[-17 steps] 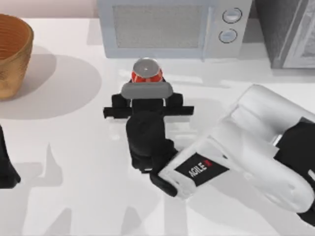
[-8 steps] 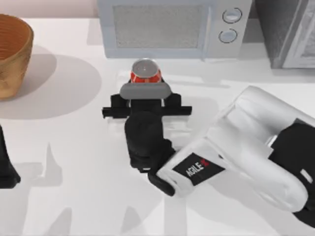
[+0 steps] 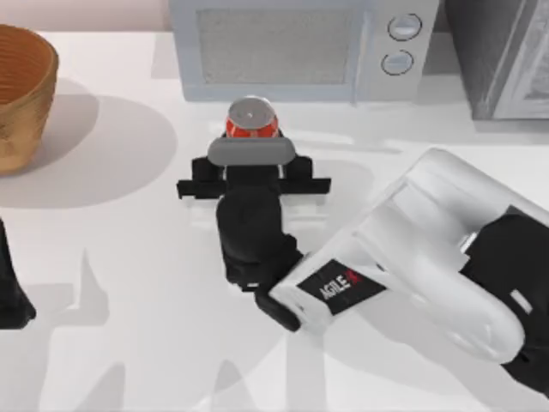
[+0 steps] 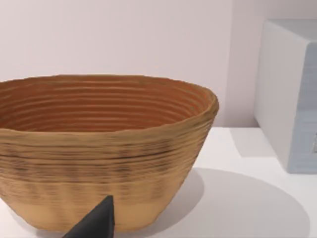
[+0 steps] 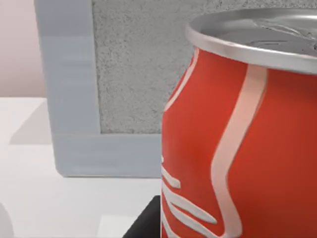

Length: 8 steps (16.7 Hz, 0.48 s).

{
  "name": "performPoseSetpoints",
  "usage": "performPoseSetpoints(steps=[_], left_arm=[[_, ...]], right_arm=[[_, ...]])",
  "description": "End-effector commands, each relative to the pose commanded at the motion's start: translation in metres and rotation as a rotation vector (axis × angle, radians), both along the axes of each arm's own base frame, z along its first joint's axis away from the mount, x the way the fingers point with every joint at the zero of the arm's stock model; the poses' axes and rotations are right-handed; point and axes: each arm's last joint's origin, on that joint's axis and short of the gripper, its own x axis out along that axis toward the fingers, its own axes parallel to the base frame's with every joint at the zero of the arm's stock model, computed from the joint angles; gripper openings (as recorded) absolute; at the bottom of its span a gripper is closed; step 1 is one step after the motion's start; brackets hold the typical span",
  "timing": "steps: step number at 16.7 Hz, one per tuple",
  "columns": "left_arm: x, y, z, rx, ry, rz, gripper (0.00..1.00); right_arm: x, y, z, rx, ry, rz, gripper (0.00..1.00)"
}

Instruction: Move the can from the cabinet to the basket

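The red can with a silver top stands upright just in front of the microwave. My right gripper is shut on it from the near side. The right wrist view has the can very close, white script on red, with one dark fingertip beside its base. The woven orange-brown basket sits at the table's far left. It also faces the left wrist camera as a wide ribbed basket. My left arm stays parked at the left edge. The cabinet, with its dark grey speckled side, stands at the back right.
A light grey microwave with two round knobs stands along the back edge, directly behind the can. Bare white table lies between the can and the basket. My right arm's white forearm reaches in from the lower right.
My right gripper and the can it holds have shifted slightly left and toward the microwave. The left arm and the basket have not moved.
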Motion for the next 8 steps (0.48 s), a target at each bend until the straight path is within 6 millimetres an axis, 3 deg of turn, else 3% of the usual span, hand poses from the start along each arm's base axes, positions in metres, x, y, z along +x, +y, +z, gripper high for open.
performPoseSetpoints(steps=[8], left_arm=[[0.0000, 0.0000, 0.0000, 0.000, 0.000, 0.000, 1.00]], right_arm=[[0.0000, 0.0000, 0.0000, 0.000, 0.000, 0.000, 0.60]])
